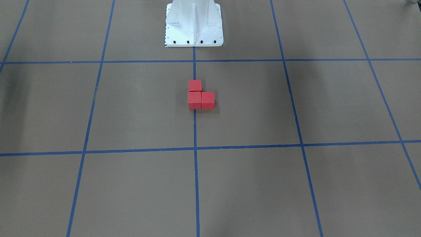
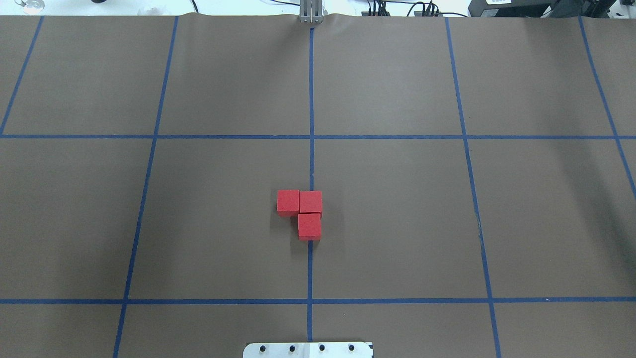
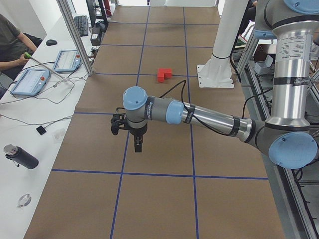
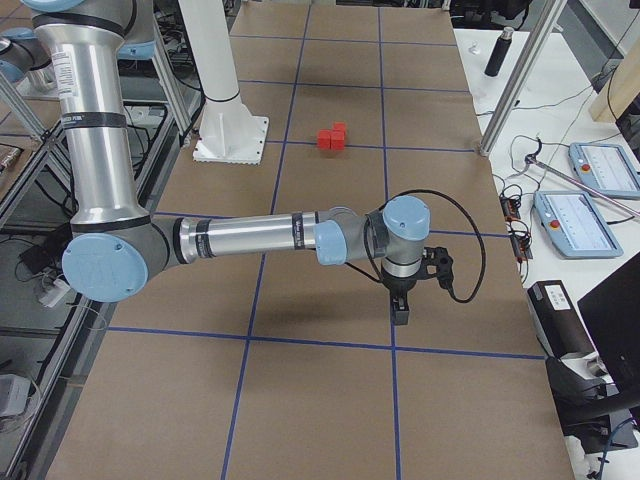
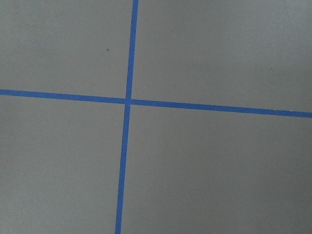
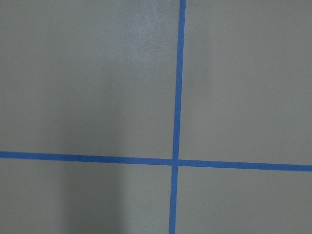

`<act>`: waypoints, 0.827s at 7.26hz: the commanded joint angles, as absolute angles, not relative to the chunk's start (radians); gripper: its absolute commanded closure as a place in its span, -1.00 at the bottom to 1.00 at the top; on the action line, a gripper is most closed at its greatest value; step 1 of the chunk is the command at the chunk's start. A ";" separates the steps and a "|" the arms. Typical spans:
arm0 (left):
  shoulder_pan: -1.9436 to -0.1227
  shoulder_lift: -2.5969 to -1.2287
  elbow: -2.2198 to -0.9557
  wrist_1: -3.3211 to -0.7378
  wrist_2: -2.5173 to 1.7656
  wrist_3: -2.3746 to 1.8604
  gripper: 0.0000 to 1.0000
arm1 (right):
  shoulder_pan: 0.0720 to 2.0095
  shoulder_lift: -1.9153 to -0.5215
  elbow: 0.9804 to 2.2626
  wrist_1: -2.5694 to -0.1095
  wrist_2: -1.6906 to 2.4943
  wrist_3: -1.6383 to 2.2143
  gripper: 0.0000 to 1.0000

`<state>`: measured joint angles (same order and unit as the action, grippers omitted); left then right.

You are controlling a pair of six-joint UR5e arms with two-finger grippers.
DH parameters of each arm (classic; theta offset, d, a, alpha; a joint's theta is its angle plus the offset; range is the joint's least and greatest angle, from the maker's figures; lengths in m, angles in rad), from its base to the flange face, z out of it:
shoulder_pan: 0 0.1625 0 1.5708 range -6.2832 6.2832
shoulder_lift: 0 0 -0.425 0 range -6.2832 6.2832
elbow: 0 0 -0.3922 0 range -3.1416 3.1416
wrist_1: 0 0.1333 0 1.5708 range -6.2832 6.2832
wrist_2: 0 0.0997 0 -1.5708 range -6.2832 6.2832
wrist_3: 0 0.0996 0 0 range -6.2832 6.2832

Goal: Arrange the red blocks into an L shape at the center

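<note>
Red blocks (image 2: 310,203) packed touching into an L at the center (image 2: 343,209) of the worktop (image 2: 397,248): two side by side, the corner one on the middle blue tape line (image 2: 311,99), the third against its robot-facing side. Well apart from them, toward the worktop's left end, left arm (image 3: 209,117) stretched out level, wrist bent down, left fingers (image 3: 138,145) pointing straight down over a tape line. Mirrored at the opposite end, right arm (image 4: 250,238) stretched level, right fingers (image 4: 401,312) pointing down. Cannot tell whether either pair is spread or pressed together.
</note>
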<state>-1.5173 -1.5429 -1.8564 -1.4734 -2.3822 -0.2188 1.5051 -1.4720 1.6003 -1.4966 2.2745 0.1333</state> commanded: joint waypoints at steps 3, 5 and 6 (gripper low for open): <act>-1.517 -1.533 -1.873 -1.473 -2.384 -0.219 -1.00 | 1.503 -1.474 1.606 -1.496 2.276 0.133 -0.99; -1.517 -1.531 -1.875 -1.474 -2.384 -0.219 -1.00 | 1.497 -1.473 1.615 -1.496 2.278 0.133 -0.99; -1.517 -1.532 -1.875 -1.473 -2.384 -0.219 -1.00 | 1.497 -1.473 1.615 -1.494 2.278 0.133 -0.99</act>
